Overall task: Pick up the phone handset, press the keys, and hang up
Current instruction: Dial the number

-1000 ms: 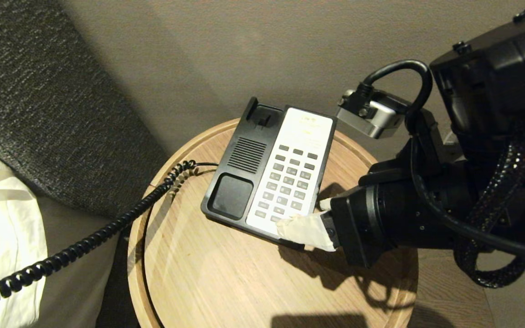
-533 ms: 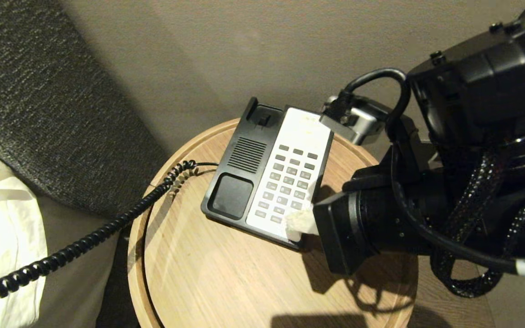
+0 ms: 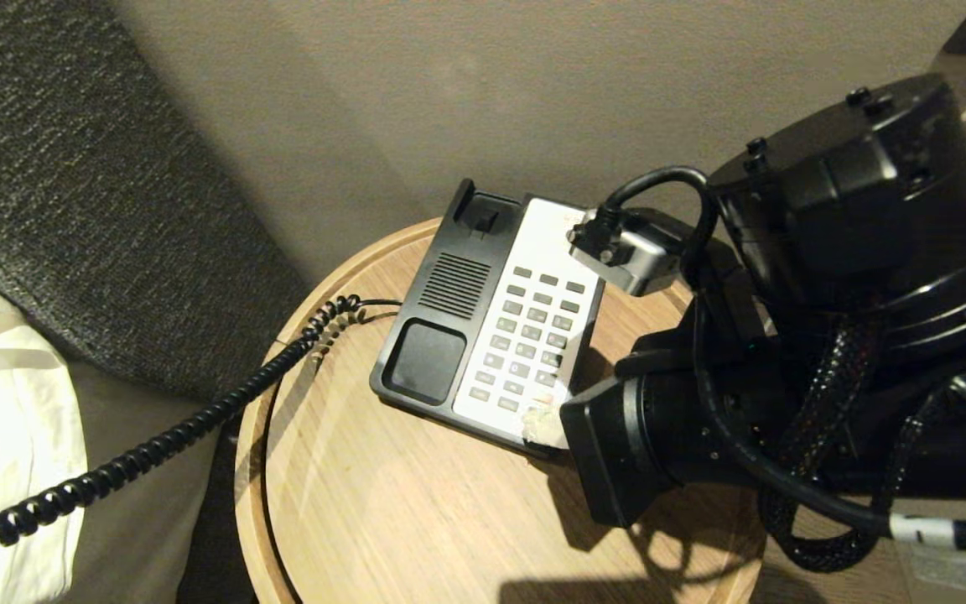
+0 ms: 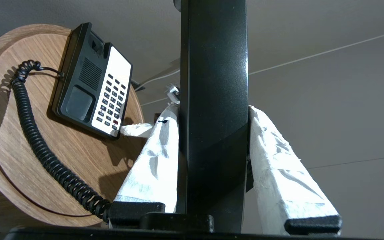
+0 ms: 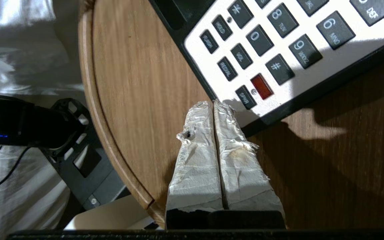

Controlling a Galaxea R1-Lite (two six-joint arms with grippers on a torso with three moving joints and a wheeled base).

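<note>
Meanwhile, handset lifted off its cradle, right claw at the keypad.

Largest is the round wooden bench (image 3: 382, 520), carrying the phone base (image 3: 449, 335) with its black coiled cord (image 3: 156, 453) trailing off the rim. Off to the bench's side, the left claw (image 4: 213, 115) clamps the phone handset (image 4: 213, 83) between its taped fingers (image 4: 155, 160). The right claw (image 5: 213, 103), its jaws pressed together and empty, sits at the near corner of the base beside the small red key (image 5: 261, 84).
</note>
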